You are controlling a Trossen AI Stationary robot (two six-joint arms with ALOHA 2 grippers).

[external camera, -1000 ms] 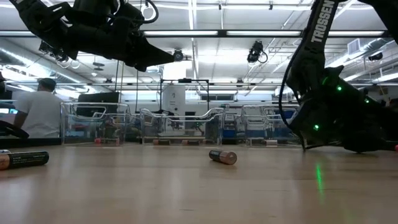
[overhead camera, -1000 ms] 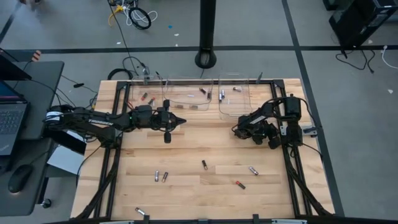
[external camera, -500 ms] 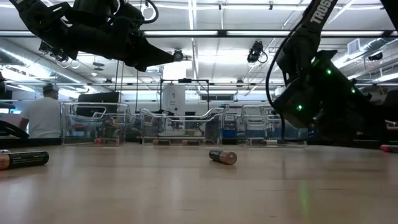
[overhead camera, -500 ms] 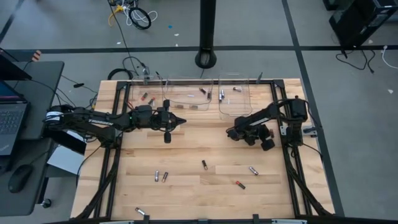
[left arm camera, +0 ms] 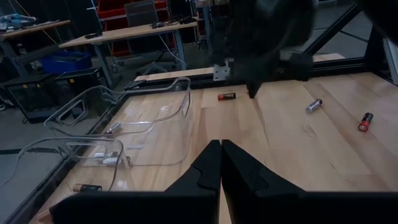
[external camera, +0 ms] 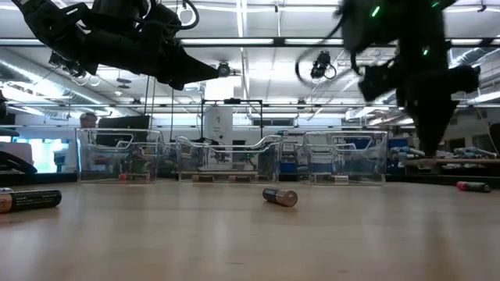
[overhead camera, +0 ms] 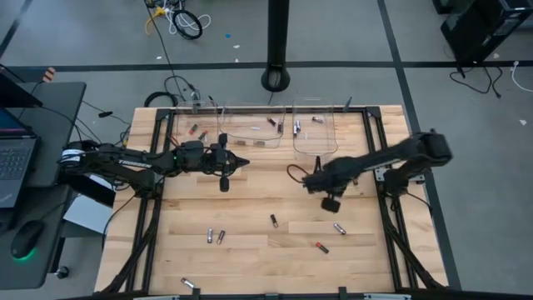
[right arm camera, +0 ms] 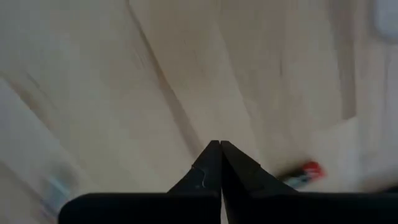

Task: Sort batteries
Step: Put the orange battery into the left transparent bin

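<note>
Along the table's (overhead camera: 250, 196) far edge we see three clear bins (overhead camera: 250, 131). The one nearest the far left corner holds a couple of small batteries (overhead camera: 196, 131), the middle bin has two lying low and two at its right end, and the bin (overhead camera: 314, 133) toward the far right corner holds three more.

The left arm reaches in from the table's left edge, stretched level above the wood just in front of the middle bin. Its gripper (overhead camera: 241, 162) has the fingers (left arm camera: 208, 169) pressed together with nothing between them.

The right arm extends from the right edge toward the table's middle, forearm angled down, with its gripper (overhead camera: 310, 182) just in front of the right bin. Its fingers (right arm camera: 211, 163) are closed tip to tip and empty, pointing down at bare wood.

The loose batteries lie nearer the front edge, apart from both grippers: a dark battery (overhead camera: 273, 220) and a grey one (overhead camera: 339, 227) in front of the right gripper, a red-ended one (overhead camera: 321, 246) nearer that edge than those, a pair (overhead camera: 216, 237) toward the left, and one (overhead camera: 189, 284) at the front edge
</note>
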